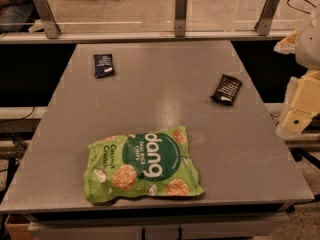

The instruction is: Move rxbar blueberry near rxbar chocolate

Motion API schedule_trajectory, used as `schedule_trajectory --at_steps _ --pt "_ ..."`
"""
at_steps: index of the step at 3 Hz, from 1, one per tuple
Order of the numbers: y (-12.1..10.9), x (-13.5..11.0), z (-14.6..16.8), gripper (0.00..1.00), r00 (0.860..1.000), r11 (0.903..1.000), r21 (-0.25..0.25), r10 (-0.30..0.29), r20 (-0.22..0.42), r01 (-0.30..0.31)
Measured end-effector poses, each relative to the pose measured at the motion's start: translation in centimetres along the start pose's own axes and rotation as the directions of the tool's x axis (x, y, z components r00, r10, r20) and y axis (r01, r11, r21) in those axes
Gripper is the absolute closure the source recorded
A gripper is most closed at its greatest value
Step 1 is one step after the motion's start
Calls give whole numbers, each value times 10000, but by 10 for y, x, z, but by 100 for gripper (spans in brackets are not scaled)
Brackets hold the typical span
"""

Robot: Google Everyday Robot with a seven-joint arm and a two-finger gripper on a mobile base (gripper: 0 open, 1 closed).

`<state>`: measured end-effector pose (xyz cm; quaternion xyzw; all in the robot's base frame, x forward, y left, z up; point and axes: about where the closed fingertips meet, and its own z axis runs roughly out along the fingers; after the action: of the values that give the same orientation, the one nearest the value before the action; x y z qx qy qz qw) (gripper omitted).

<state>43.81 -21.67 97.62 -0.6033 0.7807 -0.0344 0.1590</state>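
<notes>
Approach stage: my gripper (301,108) hangs off the right edge of the table (165,109), open and empty, with the rxbar blueberry (103,65) far-left, well apart from the rxbar chocolate (226,89), so I likely reach leftward next.

The one desk (165,79) carries two wrapped snack bars: one rxbar blueberry (103,65), far across from the gripper (301,106), and one rxbar chocolate (226,89), nearer to it. There is one green chips bag (142,164). The single gripper sits beside the desk's right edge. Three metal brackets (180,13) stand behind.
</notes>
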Motion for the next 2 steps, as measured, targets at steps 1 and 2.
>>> schedule_trajectory --at_steps 1,2 --pt "0 0 0 0 10000 10000 2 0 1 0" --pt "-2 -4 0 0 9998 9999 17 -101 179 100"
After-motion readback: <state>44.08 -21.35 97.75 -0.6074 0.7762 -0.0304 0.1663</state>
